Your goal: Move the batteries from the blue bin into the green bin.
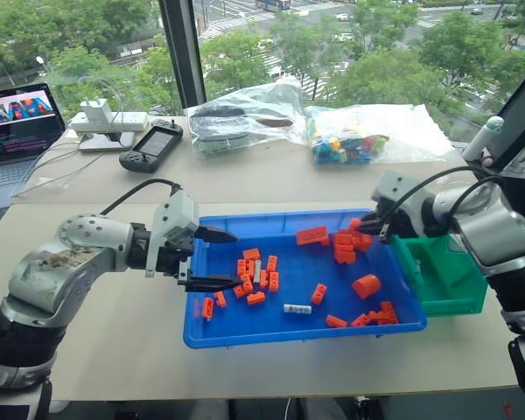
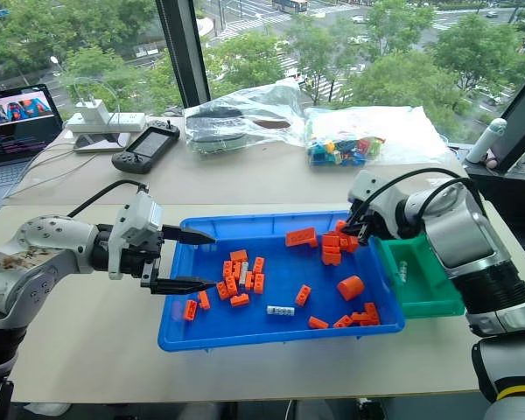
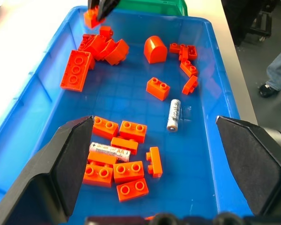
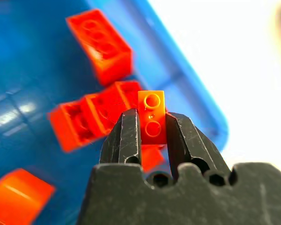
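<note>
The right hand (image 4: 152, 136) is clamped on a small orange brick (image 4: 152, 117) above the far right corner of the blue bin (image 1: 245, 331). The left hand (image 1: 212, 259) hangs wide open and empty over the bin's left edge. Two batteries (image 3: 173, 115) lie inside among bricks; the green bin (image 1: 455, 297) touches its right side.

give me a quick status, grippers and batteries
Left gripper open over blue bin. Right gripper shut on an orange brick, not a battery. Two batteries in blue bin, one among bricks.
</note>
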`<state>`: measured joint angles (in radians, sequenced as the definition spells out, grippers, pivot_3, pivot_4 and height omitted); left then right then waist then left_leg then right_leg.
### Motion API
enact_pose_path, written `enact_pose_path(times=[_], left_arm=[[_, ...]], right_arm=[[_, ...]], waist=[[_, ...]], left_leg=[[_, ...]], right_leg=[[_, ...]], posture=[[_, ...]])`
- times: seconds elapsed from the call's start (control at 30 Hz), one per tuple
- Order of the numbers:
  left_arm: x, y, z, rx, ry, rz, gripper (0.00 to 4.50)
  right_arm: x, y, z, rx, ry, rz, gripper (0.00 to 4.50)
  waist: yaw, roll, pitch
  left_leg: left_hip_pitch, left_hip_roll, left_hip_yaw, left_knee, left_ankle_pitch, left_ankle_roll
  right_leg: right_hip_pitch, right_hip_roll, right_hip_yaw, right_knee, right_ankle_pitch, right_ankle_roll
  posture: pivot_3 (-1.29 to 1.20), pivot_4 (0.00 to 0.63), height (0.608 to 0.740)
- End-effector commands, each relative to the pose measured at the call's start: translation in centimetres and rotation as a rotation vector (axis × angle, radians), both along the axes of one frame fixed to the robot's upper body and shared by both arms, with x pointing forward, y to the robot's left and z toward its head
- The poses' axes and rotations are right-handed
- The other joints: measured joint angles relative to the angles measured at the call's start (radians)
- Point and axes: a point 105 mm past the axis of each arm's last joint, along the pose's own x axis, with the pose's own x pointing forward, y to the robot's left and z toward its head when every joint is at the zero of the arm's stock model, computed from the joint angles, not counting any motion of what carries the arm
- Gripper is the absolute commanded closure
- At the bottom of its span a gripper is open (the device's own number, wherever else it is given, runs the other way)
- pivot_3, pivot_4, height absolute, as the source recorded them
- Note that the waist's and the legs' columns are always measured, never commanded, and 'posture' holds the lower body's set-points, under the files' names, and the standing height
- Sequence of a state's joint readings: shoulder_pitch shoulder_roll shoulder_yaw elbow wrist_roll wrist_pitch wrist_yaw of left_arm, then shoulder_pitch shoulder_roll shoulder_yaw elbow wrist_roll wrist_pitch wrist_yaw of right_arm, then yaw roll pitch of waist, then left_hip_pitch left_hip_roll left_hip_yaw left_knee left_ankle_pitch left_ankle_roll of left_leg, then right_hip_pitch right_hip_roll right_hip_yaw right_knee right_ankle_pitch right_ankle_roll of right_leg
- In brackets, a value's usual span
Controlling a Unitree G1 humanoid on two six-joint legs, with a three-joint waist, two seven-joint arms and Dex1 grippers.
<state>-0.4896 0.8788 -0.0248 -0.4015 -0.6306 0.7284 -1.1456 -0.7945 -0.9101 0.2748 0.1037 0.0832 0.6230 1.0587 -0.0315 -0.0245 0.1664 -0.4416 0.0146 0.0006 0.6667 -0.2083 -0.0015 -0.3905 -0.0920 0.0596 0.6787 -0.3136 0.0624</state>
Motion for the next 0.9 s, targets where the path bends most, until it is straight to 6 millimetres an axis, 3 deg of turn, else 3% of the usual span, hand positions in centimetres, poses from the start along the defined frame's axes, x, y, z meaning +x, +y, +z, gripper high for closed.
enact_pose_path(times=[0.03,0.13,0.23,0.37,0.5,0.57,0.77,0.9], left_arm=[[-0.1,-0.2,0.4,-0.002,-0.032,-0.014,0.00],[-0.1,-0.2,0.4,0.000,-0.031,-0.012,0.00],[-0.2,-0.1,0.3,0.004,-0.029,-0.010,0.00],[-0.1,0.0,0.3,0.007,-0.029,-0.006,0.00],[-0.1,0.0,0.3,0.007,-0.027,-0.004,0.00],[-0.1,0.0,0.3,0.009,-0.027,-0.004,0.00],[-0.1,0.0,0.2,0.011,-0.028,-0.002,0.00],[-0.2,0.0,0.1,0.014,-0.029,-0.002,0.00]], right_arm=[[0.7,0.0,1.6,-0.016,-0.107,0.007,3.06],[0.8,1.5,2.9,0.027,-0.149,0.036,2.13],[-0.1,2.8,2.6,0.040,-0.105,0.099,1.11],[-2.3,5.3,1.8,0.074,-0.003,0.224,1.11],[-6.9,8.6,-0.8,0.096,0.196,0.432,1.11],[-8.3,9.8,-1.9,0.095,0.250,0.485,1.11],[-9.5,12.1,-4.1,0.092,0.300,0.518,1.11],[-9.6,12.4,-5.8,0.055,0.328,0.507,1.11]], waist=[[-0.005,0.000,0.000],[-0.007,0.000,0.000],[-0.006,0.000,0.000],[-0.003,0.000,0.000],[-0.002,0.000,0.000],[-0.002,0.000,0.000],[-0.002,0.000,0.000],[-0.002,0.000,0.000]], left_leg=[[0.000,0.000,0.000,0.000,0.000,0.000],[0.000,0.000,0.000,0.000,0.000,0.000],[0.000,0.000,-0.001,0.000,0.000,0.000],[0.000,-0.001,-0.001,0.000,0.000,0.000],[0.000,0.000,-0.001,0.000,0.000,0.000],[0.000,0.000,-0.002,0.000,0.000,0.000],[0.000,0.000,-0.002,0.000,0.000,0.000],[0.000,-0.001,-0.002,0.000,0.000,0.000]], right_leg=[[0.000,0.000,0.000,0.000,0.000,0.000],[0.000,-0.001,0.000,0.001,0.000,0.000],[0.000,0.000,0.000,0.001,0.000,0.000],[0.001,-0.001,0.000,0.001,0.000,0.000],[0.001,0.000,0.000,0.001,0.000,0.000],[0.001,0.000,-0.001,0.001,0.000,0.000],[0.001,0.000,-0.001,0.001,0.000,0.000],[0.001,-0.001,-0.001,0.001,0.000,0.000]], posture=[[0.00,0.150,0.725],[0.00,0.150,0.725],[0.00,0.150,0.725],[0.00,0.150,0.725],[0.00,0.150,0.725],[0.00,0.150,0.725],[0.00,0.150,0.725],[0.00,0.150,0.725]])
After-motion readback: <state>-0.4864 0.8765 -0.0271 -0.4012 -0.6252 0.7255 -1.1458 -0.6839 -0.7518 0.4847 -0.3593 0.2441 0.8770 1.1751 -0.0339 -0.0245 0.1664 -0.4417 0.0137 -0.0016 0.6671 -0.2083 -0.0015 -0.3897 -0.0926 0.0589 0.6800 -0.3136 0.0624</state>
